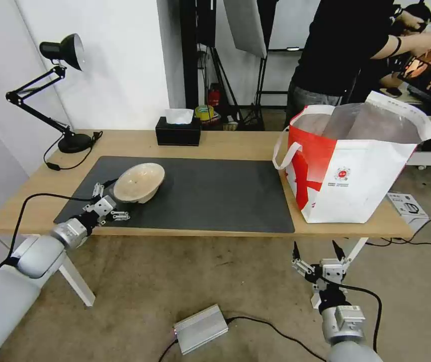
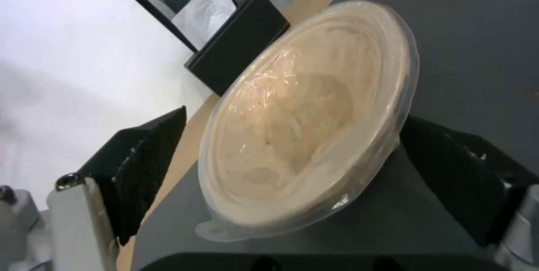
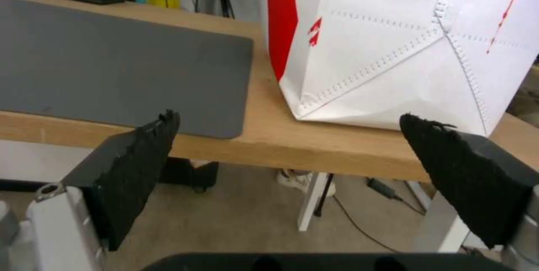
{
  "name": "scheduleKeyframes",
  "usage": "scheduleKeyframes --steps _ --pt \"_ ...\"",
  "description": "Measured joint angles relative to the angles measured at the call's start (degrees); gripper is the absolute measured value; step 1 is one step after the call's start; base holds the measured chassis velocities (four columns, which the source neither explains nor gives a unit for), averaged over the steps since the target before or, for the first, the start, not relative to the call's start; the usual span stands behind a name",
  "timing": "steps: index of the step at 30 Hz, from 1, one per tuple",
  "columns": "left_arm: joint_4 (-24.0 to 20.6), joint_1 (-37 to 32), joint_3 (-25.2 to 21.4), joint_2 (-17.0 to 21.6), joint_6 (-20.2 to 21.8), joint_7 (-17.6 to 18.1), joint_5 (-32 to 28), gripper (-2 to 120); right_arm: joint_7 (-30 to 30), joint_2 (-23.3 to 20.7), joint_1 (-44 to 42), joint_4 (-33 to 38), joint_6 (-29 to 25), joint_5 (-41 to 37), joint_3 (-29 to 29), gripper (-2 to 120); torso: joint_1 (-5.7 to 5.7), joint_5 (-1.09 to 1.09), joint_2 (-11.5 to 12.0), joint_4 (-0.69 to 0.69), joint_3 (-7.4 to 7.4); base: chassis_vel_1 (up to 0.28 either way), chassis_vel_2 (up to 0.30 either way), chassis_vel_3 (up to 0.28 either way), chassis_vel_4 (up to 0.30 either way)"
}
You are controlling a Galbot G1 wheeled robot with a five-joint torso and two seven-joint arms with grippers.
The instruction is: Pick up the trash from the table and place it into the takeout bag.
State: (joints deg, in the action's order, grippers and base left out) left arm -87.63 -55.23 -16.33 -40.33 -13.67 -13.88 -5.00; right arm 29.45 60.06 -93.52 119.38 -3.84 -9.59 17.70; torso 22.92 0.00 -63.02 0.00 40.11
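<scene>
Although the takeout bag (image 1: 348, 171) stands open at the far right end of the table (image 1: 235, 146), the one piece of trash in sight is a shallow beige paper bowl (image 1: 139, 182) on the dark grey mat (image 1: 210, 196), well to the left of the bag. The bowl is upright on its base, its hollow facing up, and the left gripper (image 1: 103, 200) sits right at its near rim. In the left wrist view the black fingers (image 2: 147, 170) stand apart, one on each side of the bowl (image 2: 306, 123), not clamped on it. A clear, glossy plastic lid covers the top.

The bowl looks light and thin-walled, so it would likely flex or crush under a hard squeeze, and the lid may be slippery. The rolled rim seems the stiffest place to pinch.

The right gripper (image 1: 319, 254) hangs below the table edge, near the bag's front corner, with its jaws wide apart and nothing between them.
</scene>
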Motion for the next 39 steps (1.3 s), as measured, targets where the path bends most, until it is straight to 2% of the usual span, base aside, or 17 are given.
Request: scheduleKeyframes --steps 19,22,23,27,28,32,33,37,39 --pt "0.6 0.9 1.2 -0.5 0.0 0.0 0.0 99 0.0 0.3 0.1 -0.3 0.0 0.0 0.0 100 0.00 0.00 0.0 0.00 0.00 0.000 0.000 0.000 0.000" --pt "0.9 1.6 1.9 -0.6 0.0 0.1 0.0 87 0.0 0.5 0.1 -0.3 0.0 0.1 0.0 100 0.00 0.00 0.0 0.00 0.00 0.000 0.000 0.000 0.000" --pt "0.9 1.6 1.9 -0.6 0.0 0.1 0.0 87 0.0 0.5 0.1 -0.3 0.0 0.1 0.0 100 0.00 0.00 0.0 0.00 0.00 0.000 0.000 0.000 0.000" --pt "1.4 2.0 2.4 -0.7 -0.1 0.1 0.0 68 0.0 0.8 0.1 -0.3 0.0 0.2 -0.1 100 0.00 0.00 0.0 0.00 0.00 0.000 0.000 0.000 0.000" --pt "1.4 2.0 2.4 -0.7 -0.1 0.1 0.0 68 0.0 0.8 0.1 -0.3 0.0 0.2 -0.1 100 0.00 0.00 0.0 0.00 0.00 0.000 0.000 0.000 0.000" --pt "1.4 1.4 2.3 -0.7 -0.5 -0.1 0.0 50 0.0 1.0 0.1 -0.3 0.0 0.3 -0.1 100 0.00 -0.01 0.0 0.00 0.00 0.000 0.000 0.000 0.000" --pt "1.4 1.4 2.3 -0.7 -0.5 -0.1 0.0 50 0.0 1.0 0.1 -0.3 0.0 0.3 -0.1 100 0.00 -0.01 0.0 0.00 0.00 0.000 0.000 0.000 0.000" --pt "1.1 0.4 1.5 -0.4 -0.7 -0.5 0.0 31 0.0 1.1 0.2 -0.5 0.0 0.3 -0.1 100 0.00 0.00 0.0 0.00 0.00 0.000 0.000 0.000 0.000" --pt "1.0 0.1 1.2 -0.4 -0.8 -0.9 -0.1 28 0.0 1.1 0.2 -0.5 0.0 0.3 -0.2 100 0.00 0.00 0.0 0.00 0.00 0.000 0.000 0.000 0.000"
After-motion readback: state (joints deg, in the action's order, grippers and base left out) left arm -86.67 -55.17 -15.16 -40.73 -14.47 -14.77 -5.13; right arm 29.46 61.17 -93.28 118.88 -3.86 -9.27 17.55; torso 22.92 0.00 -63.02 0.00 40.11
